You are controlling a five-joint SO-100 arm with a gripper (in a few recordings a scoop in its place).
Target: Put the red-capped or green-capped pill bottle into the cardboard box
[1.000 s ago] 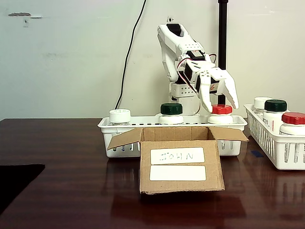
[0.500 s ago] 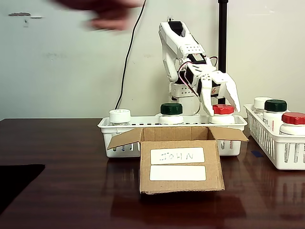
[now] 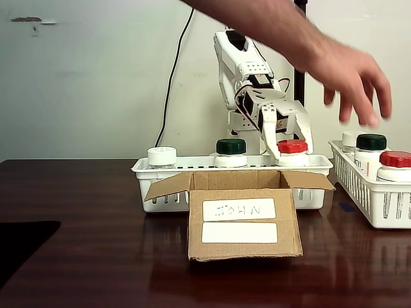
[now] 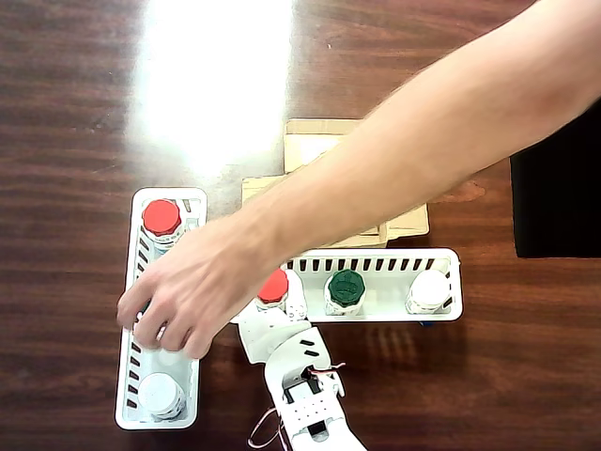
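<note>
The dark wooden desk (image 3: 77, 256) is carrying everything under inspection. A person's arm (image 4: 441, 141) is reaching across the scene, the hand (image 3: 353, 77) hovering above the white basket (image 3: 379, 199) at the right of the fixed view, where a green-capped bottle (image 3: 371, 142) and a red-capped bottle (image 3: 395, 159) are standing. The cardboard box (image 3: 244, 221) is sitting open at the desk's centre, flaps spread, two white labels facing front. Behind it a second long basket (image 3: 154, 170) is holding a white-capped bottle (image 3: 161, 156), a green-capped one (image 3: 231, 147) and the pill bottle (image 3: 292, 147) with its red cap, upright at the basket's right end in the fixed view. The white robot arm (image 3: 241, 58) is leaning down over that bottle. The gripper (image 3: 288, 138) is closed on the red cap, its fingers (image 3: 270, 131) holding it on either side
</note>
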